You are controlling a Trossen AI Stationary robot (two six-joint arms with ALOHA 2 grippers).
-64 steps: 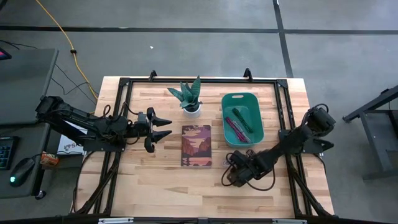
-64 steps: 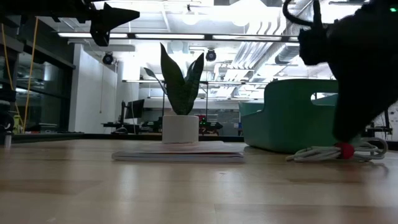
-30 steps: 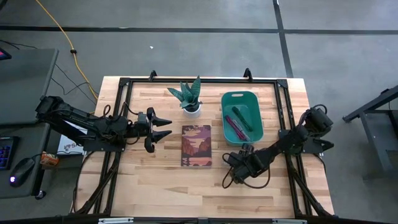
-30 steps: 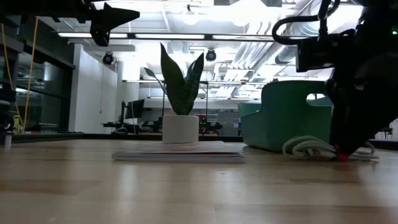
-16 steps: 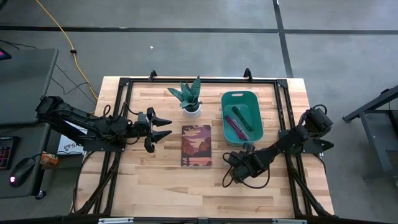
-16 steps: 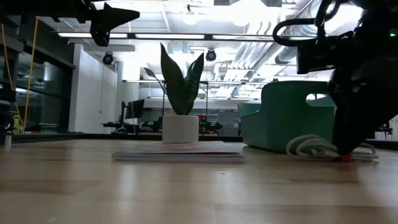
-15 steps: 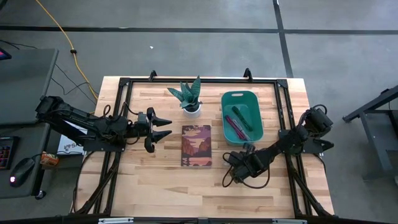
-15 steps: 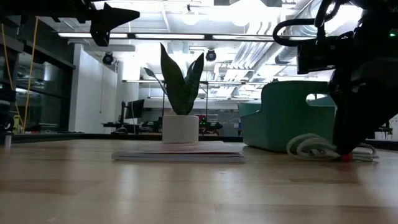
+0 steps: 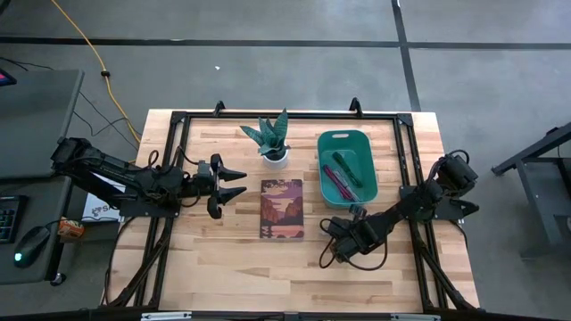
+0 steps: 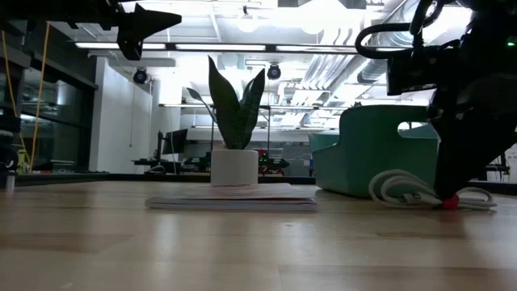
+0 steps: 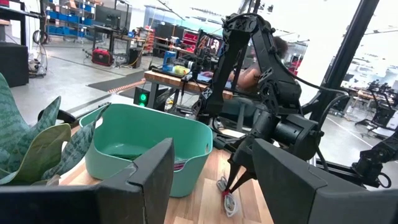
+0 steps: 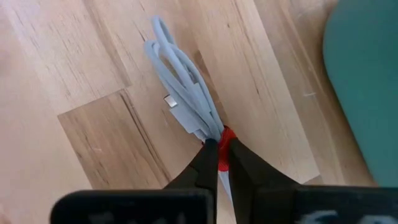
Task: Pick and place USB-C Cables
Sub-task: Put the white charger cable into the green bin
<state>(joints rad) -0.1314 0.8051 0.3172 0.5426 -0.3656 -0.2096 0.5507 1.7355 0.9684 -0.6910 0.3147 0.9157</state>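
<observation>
White cable [image 12: 186,102] now pinched at its red tie by right gripper [image 12: 219,151], jaws just clamped; ready to lift toward bin [image 9: 347,168]. Left gripper [image 9: 234,183] spread, idle.

The teal bin [image 9: 347,168] stood just beyond the right gripper [image 12: 222,152], blocking the way there. The notebook [image 9: 282,209] and potted plant [image 9: 273,140] filled the table's [image 9: 223,267] middle. Bare wood lay open along the near edge.

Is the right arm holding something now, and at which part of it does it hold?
Yes. The right gripper has its jaws shut on the whitish cable, pinching it at the red tie around the bundle. The cable lies on the table.
</observation>
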